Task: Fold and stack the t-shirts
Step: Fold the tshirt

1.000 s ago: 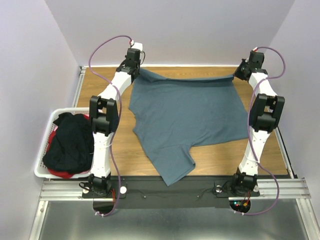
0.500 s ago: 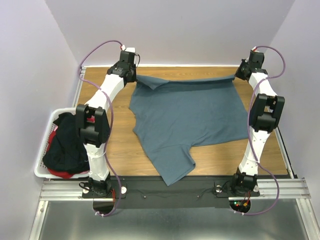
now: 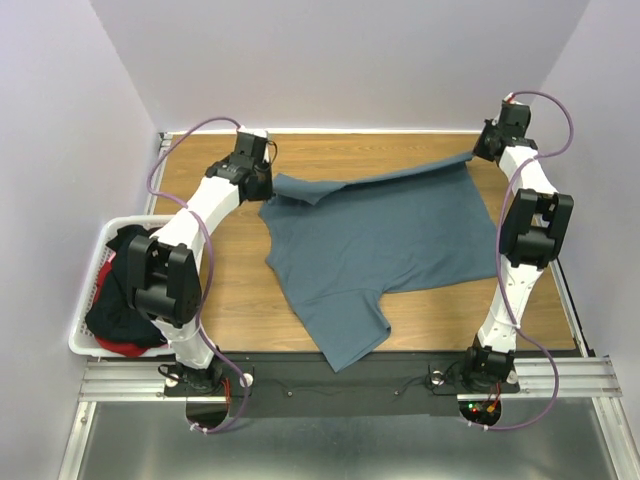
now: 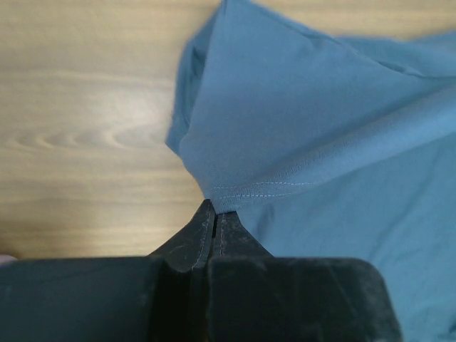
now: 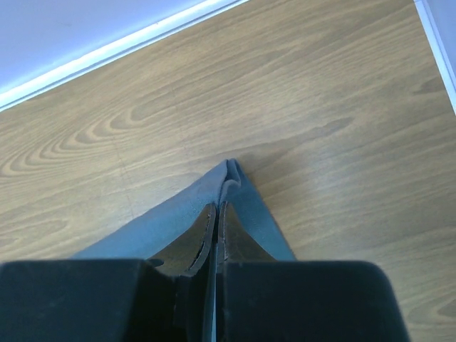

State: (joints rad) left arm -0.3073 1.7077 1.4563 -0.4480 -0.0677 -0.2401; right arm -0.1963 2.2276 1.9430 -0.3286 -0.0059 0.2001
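Off to the left of the left pincer (image 3: 264,186), back toward the arm bases, a white basket (image 3: 92,275) sits at the edge of the wooden table (image 3: 235,290); it holds a black shirt (image 3: 140,285) with a strip of red cloth (image 3: 118,347) under it; the left arm's elbow hangs over the basket's right side and covers part of that pile. How many garments lie in the basket cannot be made out; seen from above, the fingertips of both pincers are hidden by their own wrists. In the wrist view the left pincer (image 4: 214,217) is closed tight on a stitched hem corner of the blue-grey shirt (image 4: 320,128); the cloth fans out ahead and to its right, with bare wood to its left. The right pincer (image 5: 216,214) is likewise clamped on a bunched corner that pokes out just past its tips. Between the two pincers the shirt's far edge runs as a slanted line; the rest lies spread on the table behind them, one sleeve reaching toward the arm bases.
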